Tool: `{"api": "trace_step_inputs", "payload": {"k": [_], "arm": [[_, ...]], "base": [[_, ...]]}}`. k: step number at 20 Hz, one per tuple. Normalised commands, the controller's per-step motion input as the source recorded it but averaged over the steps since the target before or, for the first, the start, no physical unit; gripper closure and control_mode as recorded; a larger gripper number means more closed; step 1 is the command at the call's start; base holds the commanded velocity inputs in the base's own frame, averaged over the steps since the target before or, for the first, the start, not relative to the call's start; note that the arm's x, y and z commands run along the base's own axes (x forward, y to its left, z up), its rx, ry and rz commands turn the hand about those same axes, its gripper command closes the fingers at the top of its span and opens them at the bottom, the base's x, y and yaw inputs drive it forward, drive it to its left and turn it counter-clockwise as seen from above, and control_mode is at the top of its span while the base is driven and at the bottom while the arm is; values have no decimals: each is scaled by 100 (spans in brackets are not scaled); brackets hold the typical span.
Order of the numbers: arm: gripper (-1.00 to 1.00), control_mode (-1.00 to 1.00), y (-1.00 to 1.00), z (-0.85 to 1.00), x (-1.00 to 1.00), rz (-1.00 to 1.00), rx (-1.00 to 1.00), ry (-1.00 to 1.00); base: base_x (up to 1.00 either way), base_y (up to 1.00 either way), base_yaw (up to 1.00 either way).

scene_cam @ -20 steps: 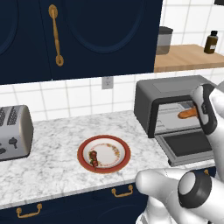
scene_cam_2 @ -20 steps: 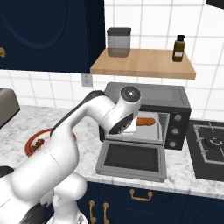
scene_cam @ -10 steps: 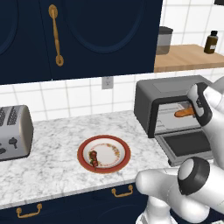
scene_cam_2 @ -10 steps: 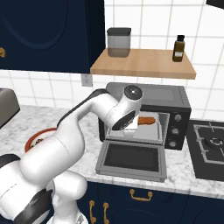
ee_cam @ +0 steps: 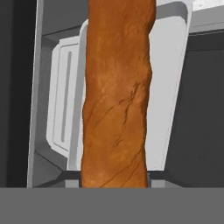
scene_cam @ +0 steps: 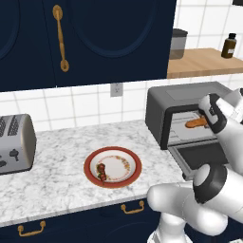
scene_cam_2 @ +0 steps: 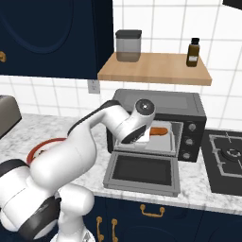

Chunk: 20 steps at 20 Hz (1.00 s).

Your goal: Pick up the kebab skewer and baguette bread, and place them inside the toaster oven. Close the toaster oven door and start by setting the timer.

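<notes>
- From my seat, the biggest thing ahead is the toaster oven, a dark grey box on the marble counter, under a wooden shelf.
- The toaster oven door is dropped flat towards me, window facing up.
- My arm reaches into the open cavity; in the right base view its wrist covers the left half of the opening.
- The silver toaster stands at the far left of the counter, well apart from the oven.
- The plate, red-rimmed, lies between toaster and oven.
- The baguette bread is inside the oven. In the hand view it runs straight up the middle, over a pale tray.
- The gripper is clamped on the loaf: the near end sits between the jaws, which are partly apart, as wide as the bread.
- The fingertips themselves are hidden behind the loaf and the wrist, so I can't see the contact.
- The left base view shows one golden end poking out beside the wrist; the right base view shows the other end past it.
- The kebab skewer lies on the plate's left side, which I get from the left base view.
- The right base view adds a stove burner right of the oven.
- On the shelf I see a grey canister and a small brown bottle.
</notes>
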Motion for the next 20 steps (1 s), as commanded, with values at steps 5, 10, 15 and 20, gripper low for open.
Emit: {"api": "trace_step_inputs", "payload": {"k": [5, 10, 15, 20], "arm": [[100, -100, -11, -1, 30, 0, 3, 0], [100, -100, -7, -17, 24, 0, 1, 0], [100, -100, 0, -16, 27, 0, 0, 0], [100, -100, -1, -10, 32, 0, 0, 0]], "base": [[0, 0, 0], [0, 0, 0], [0, 0, 0], [0, 0, 0]]}}
